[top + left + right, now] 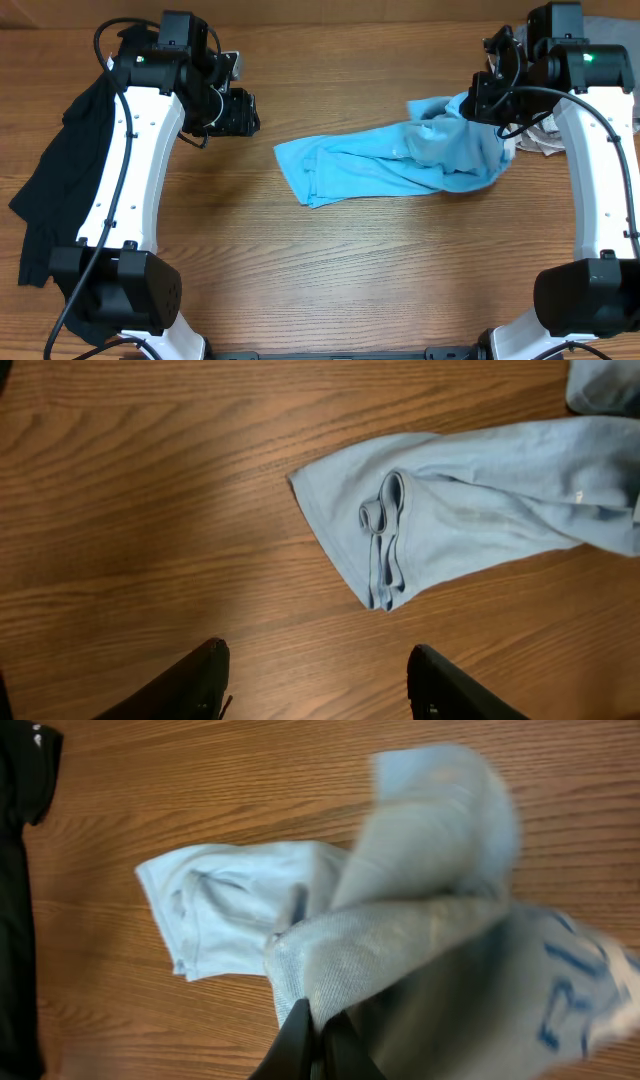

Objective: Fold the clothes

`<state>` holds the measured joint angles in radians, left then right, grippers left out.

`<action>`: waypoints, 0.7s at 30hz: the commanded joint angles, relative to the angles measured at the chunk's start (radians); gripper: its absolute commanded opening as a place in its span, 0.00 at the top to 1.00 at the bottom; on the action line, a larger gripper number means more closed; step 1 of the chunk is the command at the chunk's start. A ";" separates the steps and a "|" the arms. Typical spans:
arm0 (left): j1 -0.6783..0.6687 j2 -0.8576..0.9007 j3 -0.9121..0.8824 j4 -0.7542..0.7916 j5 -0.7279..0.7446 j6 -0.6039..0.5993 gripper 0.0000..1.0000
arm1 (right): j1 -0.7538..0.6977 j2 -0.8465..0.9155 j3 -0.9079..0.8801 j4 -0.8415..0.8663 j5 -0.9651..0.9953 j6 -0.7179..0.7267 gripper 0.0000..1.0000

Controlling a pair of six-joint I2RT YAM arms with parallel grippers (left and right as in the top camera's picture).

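We find the light blue T-shirt (390, 160) lying crumpled across the middle of the table (350, 280), its right end bunched up where the right gripper (318, 1038) has its fingers closed tight on a fold of the fabric. The left gripper (315, 680) hangs over bare wood just beside the shirt's left end, fingers partly spread and holding nothing. We note the black T-shirt (55, 190) heaped at the table's left edge, beside the left arm.
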<state>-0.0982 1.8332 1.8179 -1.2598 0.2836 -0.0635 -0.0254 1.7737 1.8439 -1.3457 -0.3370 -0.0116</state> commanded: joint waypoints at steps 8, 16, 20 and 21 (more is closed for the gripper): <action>0.000 -0.009 -0.003 0.004 0.023 0.072 0.50 | 0.034 -0.055 0.019 0.005 -0.068 -0.019 0.96; -0.118 0.054 -0.006 0.089 0.137 0.251 0.35 | 0.039 -0.076 0.022 0.004 -0.068 -0.018 0.96; -0.204 0.140 -0.006 0.229 0.135 0.190 0.33 | 0.039 -0.076 0.022 0.000 -0.065 -0.018 0.96; -0.219 0.164 -0.006 0.257 0.134 0.174 0.33 | 0.039 -0.076 0.022 -0.003 -0.065 -0.018 0.96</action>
<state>-0.2562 1.9030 1.8179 -1.0691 0.3935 0.1394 0.0135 1.7382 1.8439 -1.3487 -0.3878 -0.0261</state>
